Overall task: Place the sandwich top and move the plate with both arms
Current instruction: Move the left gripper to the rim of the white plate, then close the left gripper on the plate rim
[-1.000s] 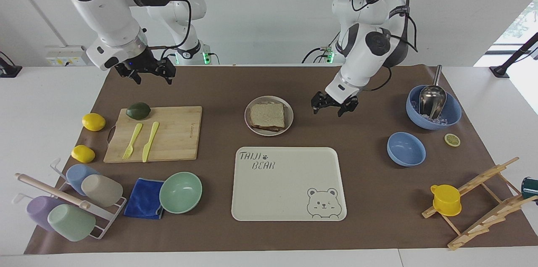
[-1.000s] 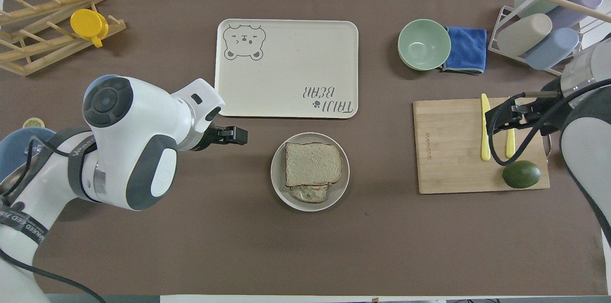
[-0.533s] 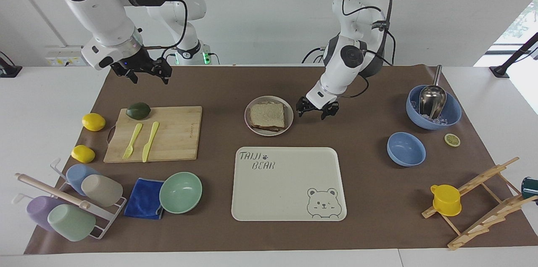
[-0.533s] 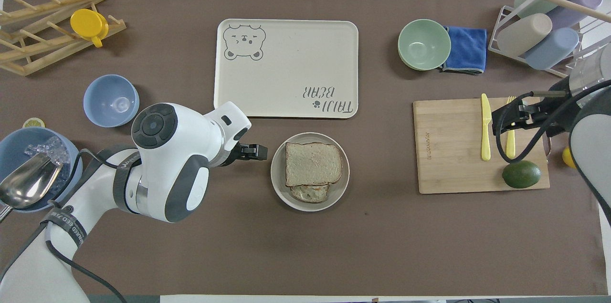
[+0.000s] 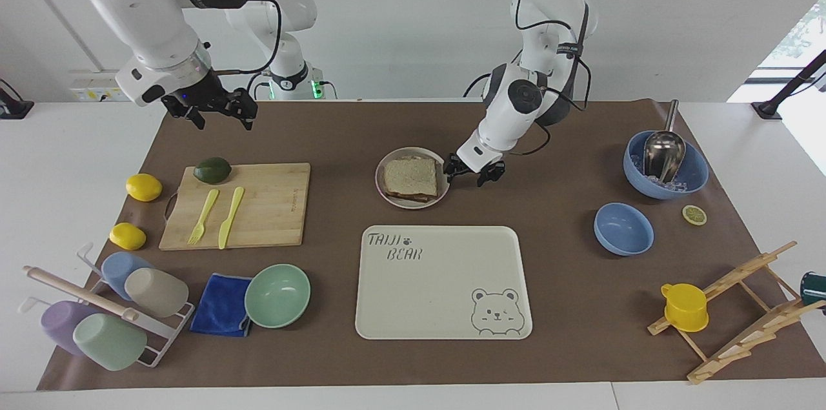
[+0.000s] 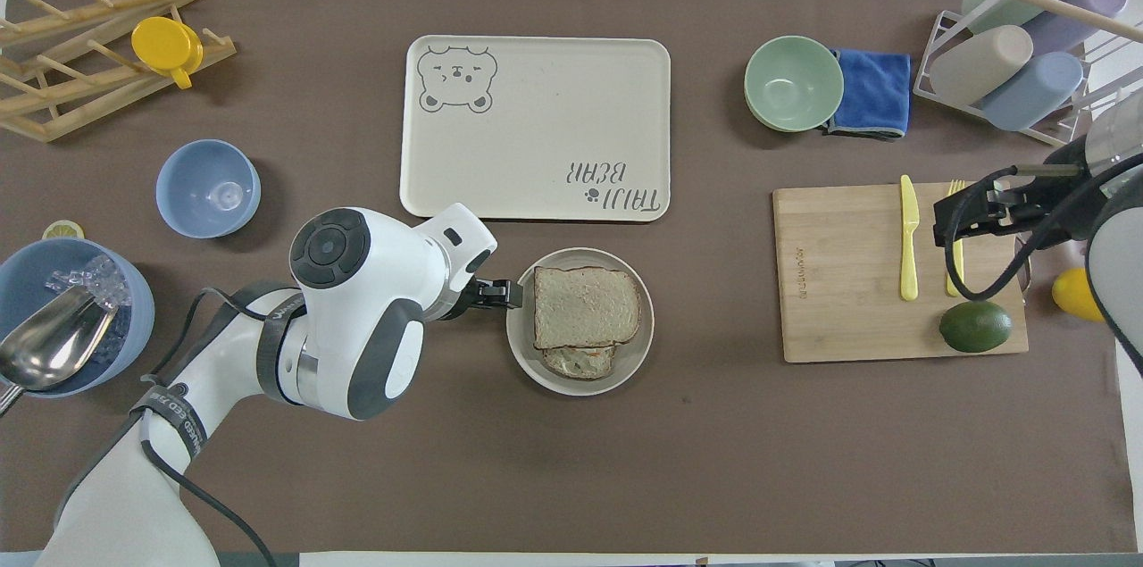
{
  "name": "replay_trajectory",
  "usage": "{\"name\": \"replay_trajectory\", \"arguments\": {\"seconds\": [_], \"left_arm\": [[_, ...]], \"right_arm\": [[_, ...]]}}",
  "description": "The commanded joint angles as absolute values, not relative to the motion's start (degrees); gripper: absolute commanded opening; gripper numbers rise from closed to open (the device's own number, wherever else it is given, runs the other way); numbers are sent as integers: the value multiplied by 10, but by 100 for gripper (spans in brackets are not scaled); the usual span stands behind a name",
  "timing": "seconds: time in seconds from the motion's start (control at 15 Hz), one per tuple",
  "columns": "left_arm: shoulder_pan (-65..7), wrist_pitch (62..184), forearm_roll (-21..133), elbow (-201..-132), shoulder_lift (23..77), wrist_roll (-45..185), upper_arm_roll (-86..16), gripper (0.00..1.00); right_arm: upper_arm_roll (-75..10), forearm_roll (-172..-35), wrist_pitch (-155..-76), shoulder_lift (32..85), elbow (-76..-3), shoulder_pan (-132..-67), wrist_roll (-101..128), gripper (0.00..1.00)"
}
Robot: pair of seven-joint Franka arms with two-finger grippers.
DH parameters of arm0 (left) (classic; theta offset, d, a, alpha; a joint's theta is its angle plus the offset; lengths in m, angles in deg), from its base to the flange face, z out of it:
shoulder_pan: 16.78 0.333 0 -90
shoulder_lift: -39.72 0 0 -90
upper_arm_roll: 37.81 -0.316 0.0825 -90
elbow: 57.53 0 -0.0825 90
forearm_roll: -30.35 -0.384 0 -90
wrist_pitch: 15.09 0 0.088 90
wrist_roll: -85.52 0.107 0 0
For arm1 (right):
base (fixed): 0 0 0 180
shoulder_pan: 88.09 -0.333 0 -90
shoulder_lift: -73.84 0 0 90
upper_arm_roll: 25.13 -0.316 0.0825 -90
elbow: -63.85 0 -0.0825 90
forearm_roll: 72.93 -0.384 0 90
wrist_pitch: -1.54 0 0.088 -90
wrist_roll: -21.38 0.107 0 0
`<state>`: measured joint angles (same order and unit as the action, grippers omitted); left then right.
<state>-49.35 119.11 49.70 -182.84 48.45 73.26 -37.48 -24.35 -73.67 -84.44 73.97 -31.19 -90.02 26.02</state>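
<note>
The sandwich top lies flat on a lower slice, both on the small round plate at the table's middle. My left gripper is down at the plate's rim, on the side toward the left arm's end. It is open, with one fingertip right at the rim. My right gripper hangs open in the air over the cutting board and holds nothing.
The cream bear tray lies just farther from the robots than the plate. An avocado, a yellow fork and a knife are on the cutting board. Two blue bowls, a green bowl, a cup rack and a wooden rack line the ends.
My left gripper has swung in low from over the mat to the plate's rim, its fingers drawing slightly closer. The right gripper drifted a little toward its own end of the table.
</note>
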Motion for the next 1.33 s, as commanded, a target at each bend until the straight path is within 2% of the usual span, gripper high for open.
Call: {"name": "replay_trajectory", "arguments": {"seconds": [0.0,0.8,1.0,1.27], "left_arm": [[-511,1205,509,-1838,481,719,-383,71],[-524,1211,530,-1854,480,691,-383,50],[-535,1218,531,-1855,479,673,-383,37],[-547,1233,531,-1858,482,652,-383,27]], "right_arm": [[-227,-742,-850,740,-310,-895,223,100],[-203,-734,-847,743,-300,-884,199,100],[-203,-735,-845,746,-306,-883,201,100],[-204,-735,-845,746,-306,-889,202,100]]}}
